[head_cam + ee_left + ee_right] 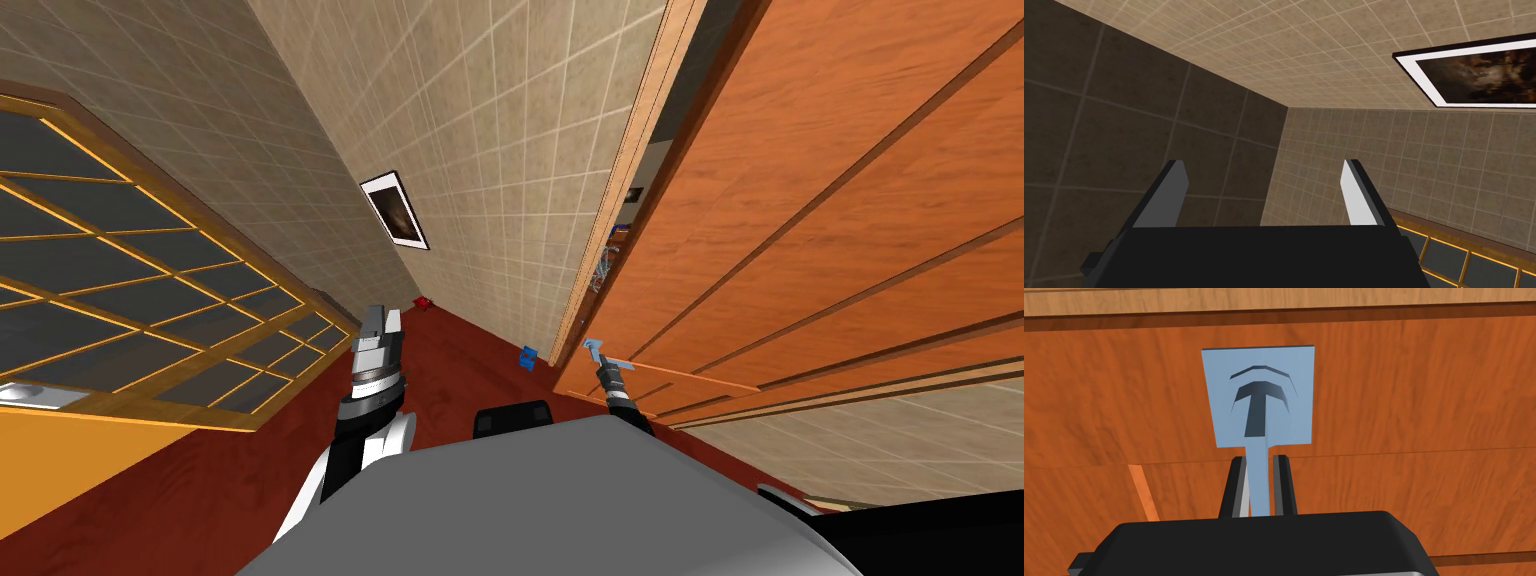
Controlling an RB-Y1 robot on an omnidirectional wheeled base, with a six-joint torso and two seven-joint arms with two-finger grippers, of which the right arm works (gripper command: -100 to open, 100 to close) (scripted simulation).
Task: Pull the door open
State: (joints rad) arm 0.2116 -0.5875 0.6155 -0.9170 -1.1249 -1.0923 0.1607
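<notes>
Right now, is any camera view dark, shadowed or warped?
Head view: wide lens splays and tilts the walls and orange door. Left wrist view: one wall beyond the open left gripper lies in deep shade. Right wrist view: even light, a dark T-shaped shadow on the plate of the blue handle the right gripper clamps.

The handle (1263, 400), on the door (1424, 413), sits within the right tool (1259, 459).

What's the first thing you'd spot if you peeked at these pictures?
The big orange door on my right, with the right end effector shut on its pale blue handle. Next, the left end effector, open, pointing at the tiled wall near a framed picture.
</notes>
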